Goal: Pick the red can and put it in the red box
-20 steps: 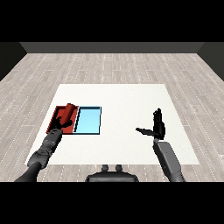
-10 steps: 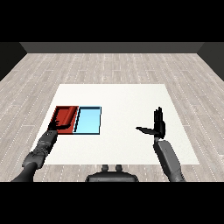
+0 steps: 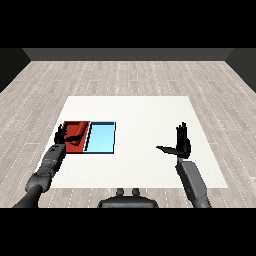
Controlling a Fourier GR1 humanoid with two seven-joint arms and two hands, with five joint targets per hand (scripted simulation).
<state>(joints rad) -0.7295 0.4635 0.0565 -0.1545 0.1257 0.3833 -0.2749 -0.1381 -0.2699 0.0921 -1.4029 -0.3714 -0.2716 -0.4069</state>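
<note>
The red tray (image 3: 81, 124) lies at the table's left, side by side with the light blue tray (image 3: 101, 138). The red can (image 3: 75, 131) lies on its side inside the red tray and is hard to tell from the tray's colour. My left hand (image 3: 61, 135) is at the red tray's near-left edge, open, with its fingers spread beside the can and not curled round it. My right hand (image 3: 183, 145) hovers over the right part of the table, open, with straight fingers and the thumb out to the left, holding nothing.
The white table (image 3: 140, 115) stretches bare between the light blue tray and my right hand. A grey wooden floor surrounds it. My left forearm (image 3: 47, 167) comes in along the table's near-left edge.
My left hand, which was over the red tray with the can, has let go and drawn back toward the tray's near-left edge. The can now rests in the tray. The right hand has stayed put.
</note>
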